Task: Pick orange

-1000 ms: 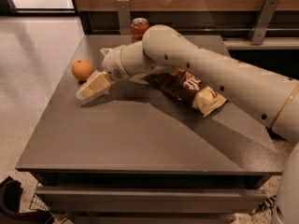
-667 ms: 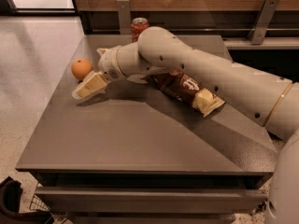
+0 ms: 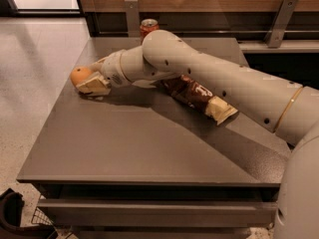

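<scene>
The orange [image 3: 79,75] is a small round fruit at the table's left edge, toward the back. My gripper [image 3: 86,77] reaches in from the right at table height and is half open, closing on the orange. Its near cream finger [image 3: 93,86] lies just in front of the orange, and the far finger shows just behind it. The orange sits at the mouth of the gripper on the table top, and its right side is hidden by the gripper.
A red soda can [image 3: 148,26] stands at the table's back edge. A brown snack bag [image 3: 193,91] lies under my forearm near the middle. The dark table [image 3: 149,148] drops off to the floor on the left. A wooden wall with metal brackets runs behind.
My gripper has moved left toward the table edge and now sits beside the orange, which was apart from it before. The orange has moved slightly left; the can and bag have not moved.
</scene>
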You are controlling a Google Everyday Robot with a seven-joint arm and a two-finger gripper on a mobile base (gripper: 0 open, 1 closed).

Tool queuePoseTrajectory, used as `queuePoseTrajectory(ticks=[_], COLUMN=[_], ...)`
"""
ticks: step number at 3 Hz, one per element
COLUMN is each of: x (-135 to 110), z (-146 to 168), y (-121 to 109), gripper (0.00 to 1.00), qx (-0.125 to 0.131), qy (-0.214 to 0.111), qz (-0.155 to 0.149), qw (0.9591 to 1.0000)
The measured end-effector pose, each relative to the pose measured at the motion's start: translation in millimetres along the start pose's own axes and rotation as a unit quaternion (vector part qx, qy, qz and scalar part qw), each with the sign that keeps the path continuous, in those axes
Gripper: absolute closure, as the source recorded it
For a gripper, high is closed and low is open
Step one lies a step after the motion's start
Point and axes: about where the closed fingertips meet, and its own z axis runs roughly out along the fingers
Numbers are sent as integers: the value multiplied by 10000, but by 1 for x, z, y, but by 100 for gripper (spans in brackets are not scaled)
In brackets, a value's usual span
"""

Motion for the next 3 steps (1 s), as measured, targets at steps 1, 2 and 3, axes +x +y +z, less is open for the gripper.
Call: queuePoseTrajectory(ticks=[1,2,3], x=[0,-1,-1], z=[2,3,5], y=[1,3,4], gripper=[72,95,100], qx=[-17,-36,-49], qy=[-1,-2,-3], qz=[-2,-6,-8], qw=[10000,10000,10000])
